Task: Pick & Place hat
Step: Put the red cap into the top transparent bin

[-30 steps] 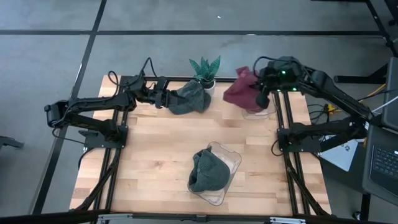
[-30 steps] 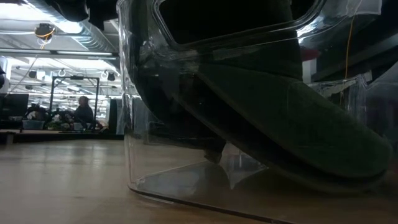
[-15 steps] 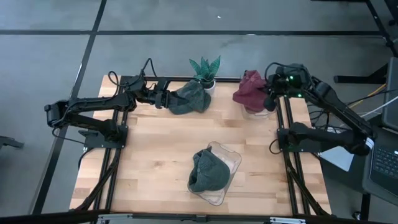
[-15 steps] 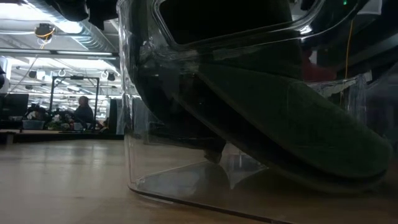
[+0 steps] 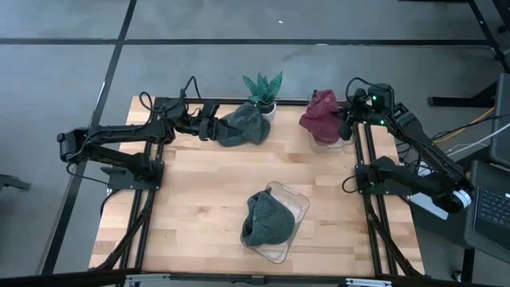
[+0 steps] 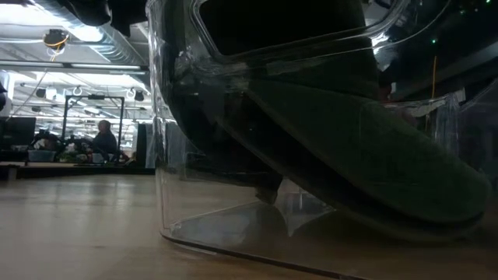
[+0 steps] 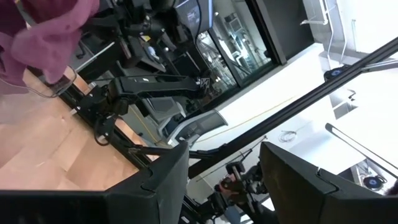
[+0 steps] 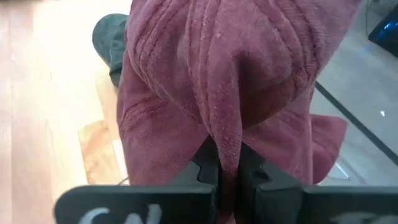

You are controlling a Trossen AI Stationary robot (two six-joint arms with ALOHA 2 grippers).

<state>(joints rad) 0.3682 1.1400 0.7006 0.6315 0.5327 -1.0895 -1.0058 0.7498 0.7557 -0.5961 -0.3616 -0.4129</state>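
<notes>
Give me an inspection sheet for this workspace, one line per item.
Surface: wooden table, bare in the middle.
Job's things: maroon hat over a clear bin at the far right; grey hat far centre; green hat in clear container.
Clutter: potted plant.
Grippers: right gripper shut on maroon hat; left gripper part open, high above grey hat.
Cables: black cable looping off left arm.
Surroundings: grey floor, laptop at right.
</notes>
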